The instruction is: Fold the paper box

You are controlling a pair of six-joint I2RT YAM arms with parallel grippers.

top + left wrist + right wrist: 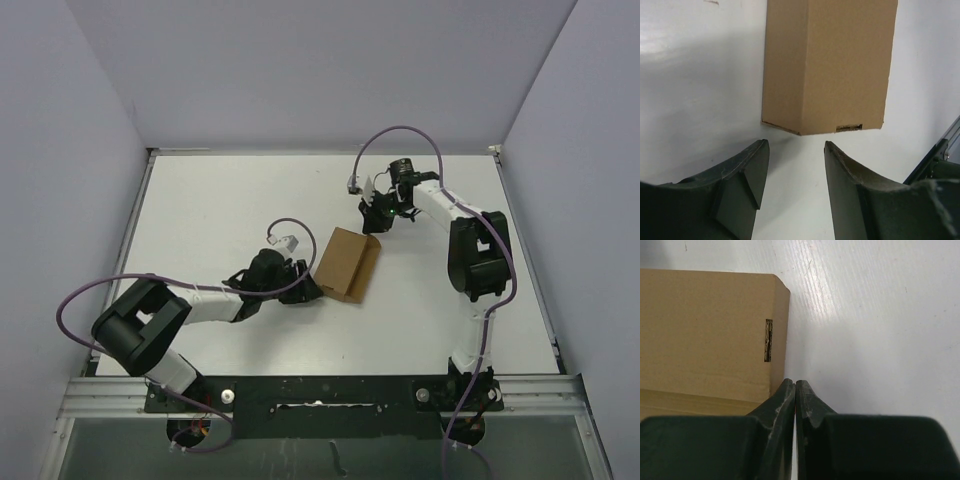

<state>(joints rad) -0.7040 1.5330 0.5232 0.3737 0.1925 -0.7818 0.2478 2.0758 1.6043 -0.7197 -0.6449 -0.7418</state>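
The paper box (pixel 347 264) lies on its side near the middle of the table (pixel 220 200), only partly folded and still open along one side, with one arm at each end. The left gripper (pixel 796 147) faces the near end of the box; its jaws stand partly apart with nothing between them, and the box end sits just ahead of the fingertips, not touching. The right gripper (pixel 795 385) is at the far end; its jaws are pressed fully together and hold nothing, with the tips just beside the box's corner. Contact there cannot be confirmed. Risk, judged from this layout: the box is light and the table looks smooth, so a push from the closed right tips may slide or pivot the box instead of seating a flap. If the left jaws close off-centre on the end, they may dent the wall or lever the end panel out of its slot (pixel 849 128). Unequal pressure from the two ends may skew the carton.
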